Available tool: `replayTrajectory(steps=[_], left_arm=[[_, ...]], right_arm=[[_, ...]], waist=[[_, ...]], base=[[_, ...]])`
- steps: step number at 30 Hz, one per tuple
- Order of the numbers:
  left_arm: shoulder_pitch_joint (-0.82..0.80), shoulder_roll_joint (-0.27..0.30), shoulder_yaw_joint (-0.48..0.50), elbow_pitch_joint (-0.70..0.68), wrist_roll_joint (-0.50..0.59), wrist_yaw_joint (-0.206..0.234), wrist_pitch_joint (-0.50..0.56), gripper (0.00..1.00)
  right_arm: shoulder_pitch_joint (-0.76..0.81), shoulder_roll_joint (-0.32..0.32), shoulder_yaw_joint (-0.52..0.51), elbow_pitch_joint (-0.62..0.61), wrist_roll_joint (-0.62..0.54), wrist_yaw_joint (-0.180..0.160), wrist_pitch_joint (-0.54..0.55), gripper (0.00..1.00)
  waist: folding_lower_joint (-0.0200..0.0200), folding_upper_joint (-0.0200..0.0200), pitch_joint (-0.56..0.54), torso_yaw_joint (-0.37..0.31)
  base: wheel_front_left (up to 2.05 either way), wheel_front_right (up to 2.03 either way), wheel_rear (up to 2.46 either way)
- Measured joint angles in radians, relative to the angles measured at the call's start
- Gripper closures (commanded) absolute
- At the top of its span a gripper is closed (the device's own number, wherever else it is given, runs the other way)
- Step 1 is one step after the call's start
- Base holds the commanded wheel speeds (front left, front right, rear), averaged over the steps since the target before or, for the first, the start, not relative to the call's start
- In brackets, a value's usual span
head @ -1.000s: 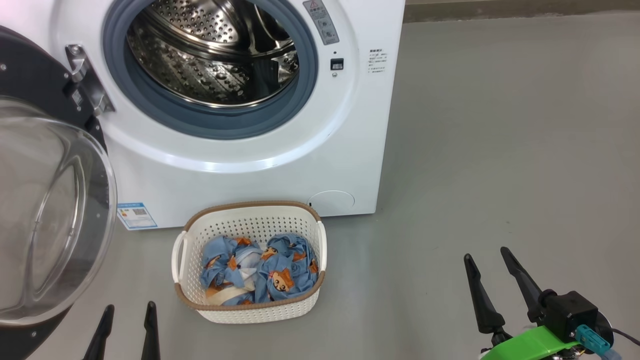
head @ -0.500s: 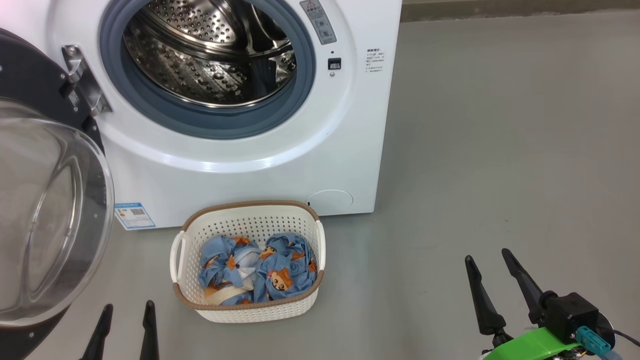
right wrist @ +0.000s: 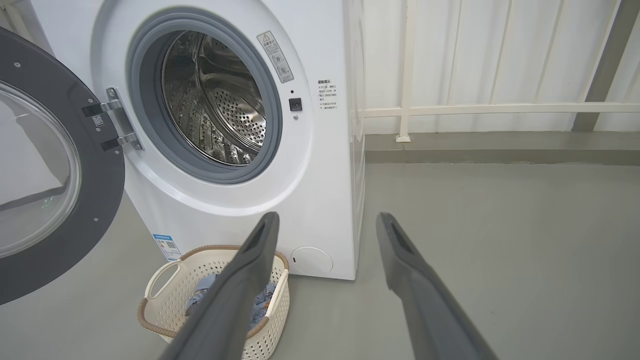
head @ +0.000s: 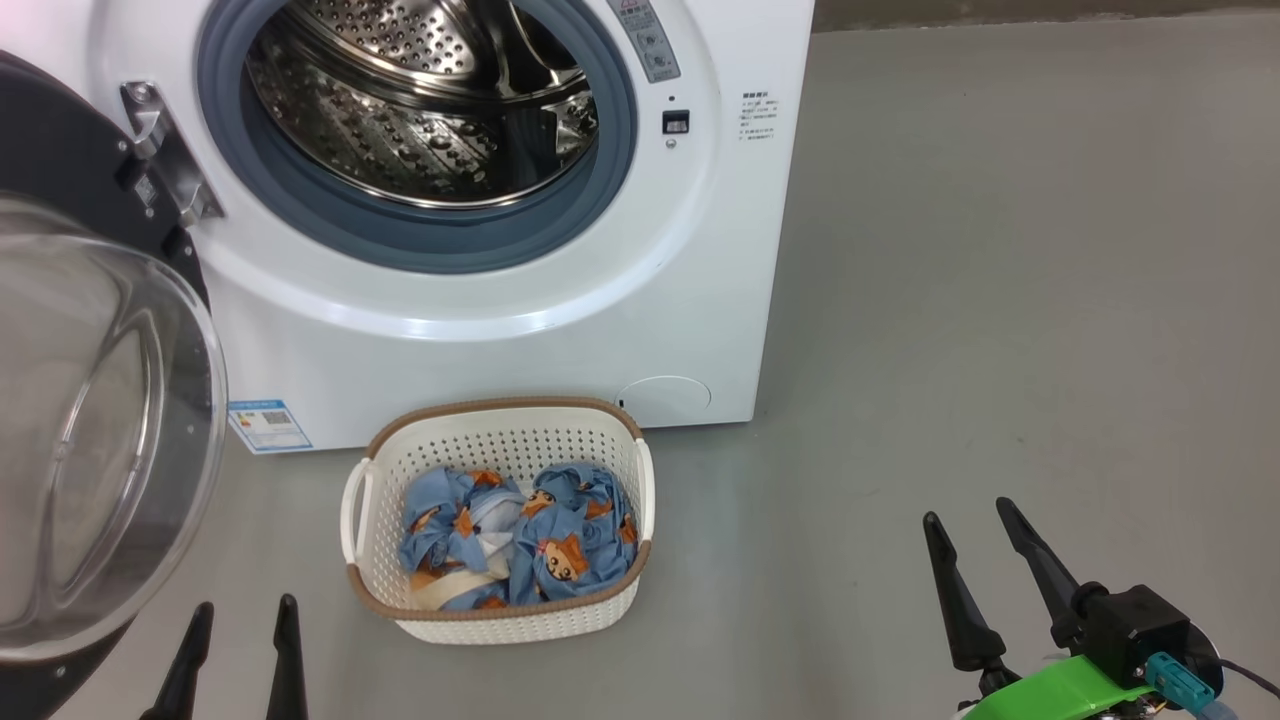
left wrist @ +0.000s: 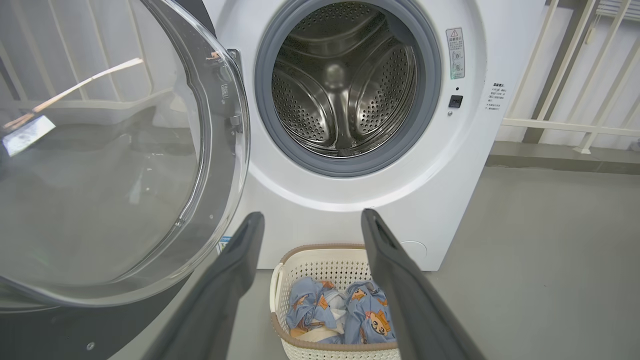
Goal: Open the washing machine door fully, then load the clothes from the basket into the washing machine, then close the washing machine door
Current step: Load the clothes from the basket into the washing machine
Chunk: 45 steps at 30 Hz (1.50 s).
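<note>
The white washing machine (head: 520, 340) stands ahead, its steel drum (head: 420, 110) empty. Its black door (head: 90, 420) with the clear glass bowl hangs swung out wide on the left, hinged at the machine's left side. On the floor before the machine sits the cream basket (head: 500, 620) holding the blue clothes (head: 520, 535) with orange figures. My left gripper (head: 246, 608) is open, low at the basket's left, apart from it. At the lower right my right gripper (head: 968, 510) is open too, well clear of the basket. Both hold nothing.
Bare grey floor (head: 1000, 300) spreads to the machine's right. A white railing (right wrist: 500, 107) and wall panels run behind it. The open door (left wrist: 100, 165) takes up the space on the left, close to my left gripper.
The head view shifted slightly. Both grippers stay open and in nearly the same place; the left one sits a little further left in the picture. Basket and clothes unchanged.
</note>
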Motion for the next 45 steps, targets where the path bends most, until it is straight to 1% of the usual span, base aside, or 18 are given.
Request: replayTrajectory(steps=[14,20,45], left_arm=[[-0.012,0.003,0.009,-0.001,0.000,0.000,0.000,0.00],[-0.023,0.001,0.013,0.001,0.000,0.000,0.000,0.00],[-0.023,-0.002,0.004,0.021,-0.010,0.000,0.000,0.00]], right_arm=[[-0.002,0.000,0.011,0.002,0.000,0.000,0.000,0.00],[-0.002,0.000,0.010,0.004,0.000,0.000,0.000,0.00],[-0.003,0.000,0.011,0.015,0.001,0.000,0.000,0.00]], waist=[[0.0000,0.0000,0.013,0.004],[0.0000,0.0000,0.020,0.009],[0.0000,0.0000,0.028,0.010]], base=[[1.73,-1.73,0.00],[1.17,-1.17,0.00],[0.07,-0.07,0.00]])
